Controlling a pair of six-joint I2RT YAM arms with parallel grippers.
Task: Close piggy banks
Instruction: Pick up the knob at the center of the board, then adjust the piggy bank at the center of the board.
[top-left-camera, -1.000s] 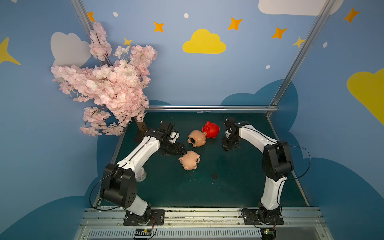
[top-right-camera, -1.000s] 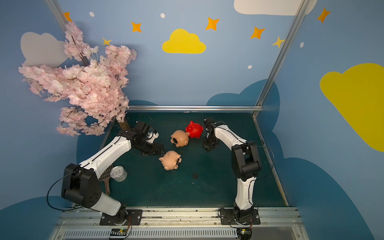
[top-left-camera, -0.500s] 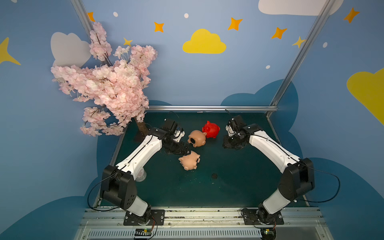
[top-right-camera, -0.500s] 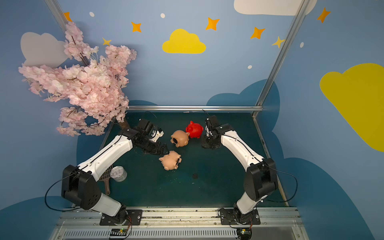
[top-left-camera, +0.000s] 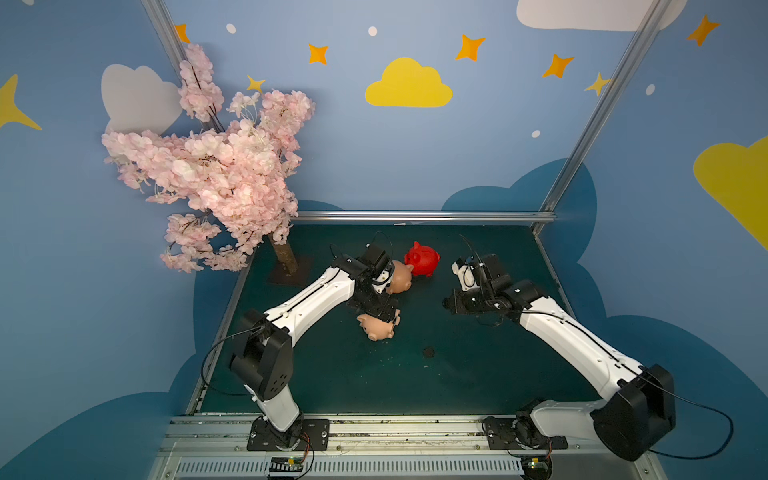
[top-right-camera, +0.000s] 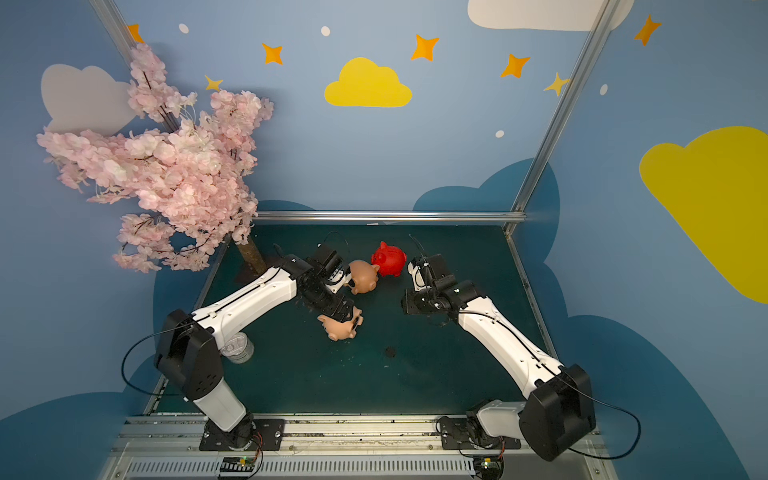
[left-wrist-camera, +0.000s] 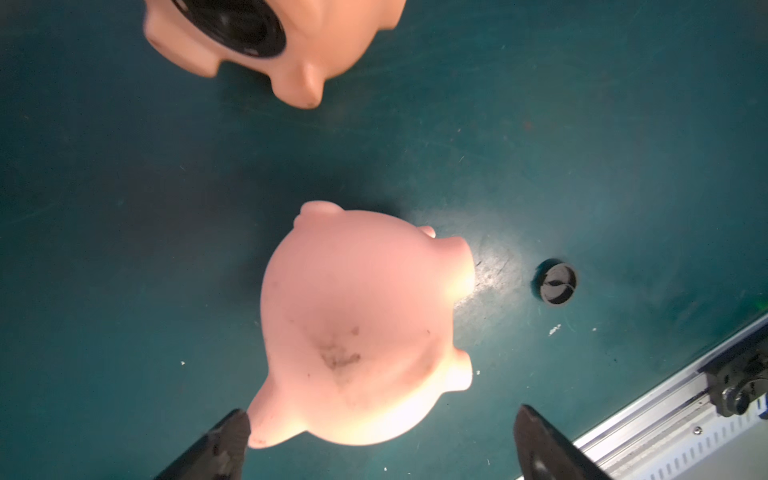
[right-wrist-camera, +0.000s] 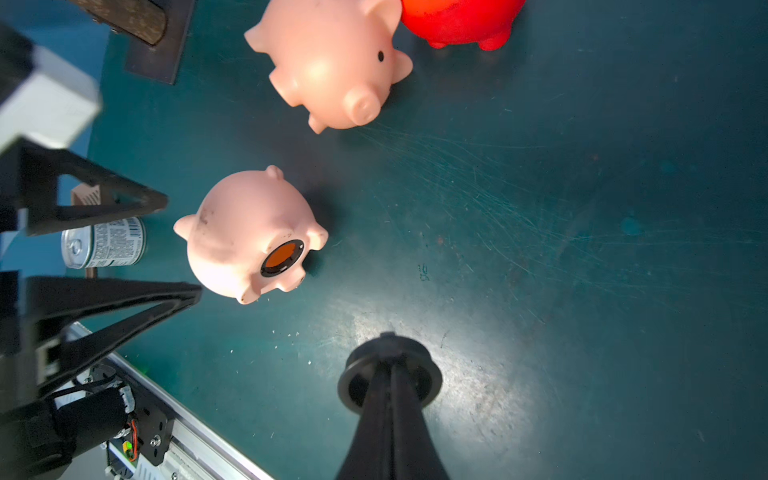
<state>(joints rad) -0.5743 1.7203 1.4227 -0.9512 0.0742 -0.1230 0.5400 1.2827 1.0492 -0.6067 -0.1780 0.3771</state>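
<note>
Three piggy banks lie on the green table. The near peach one lies on its side between my left gripper's open fingers; one fingertip is at its ear, the other stands clear. Its belly shows a black ring round an orange centre. The second peach pig shows a dark round belly hole. The red pig stands behind it. My right gripper is shut on a dark round plug above bare table.
Another dark plug lies loose on the table in front of the pigs. A small can lies at the table's left edge. The blossom tree's trunk and base plate stand at the back left.
My left gripper moved right over the near peach pig and its jaws opened wider. The right arm's elbow swung out to the right, its gripper staying shut on the plug.
</note>
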